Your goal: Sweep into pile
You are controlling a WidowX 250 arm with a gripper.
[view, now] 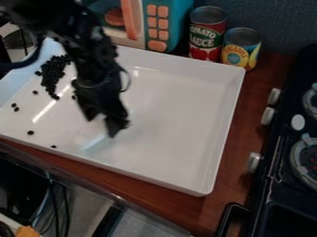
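Wooden counter [148, 192] nearest me | white tray [173, 115] on it | stray black beans [30, 133], front left — likely light, rolly; push low, don't pinch | claw [104, 121] over tray, fingers parted, nothing visibly held | main bean cluster [54, 71], back left — cans [207, 34] beyond the rim

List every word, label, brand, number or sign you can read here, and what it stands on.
"TOMATO SAUCE": on the red can.
"APP": part of a longer word on the yellow can; its other letters are too unclear to quote.
Peach buttons: no mark that I can read.
Stove knobs: no mark that I can read.
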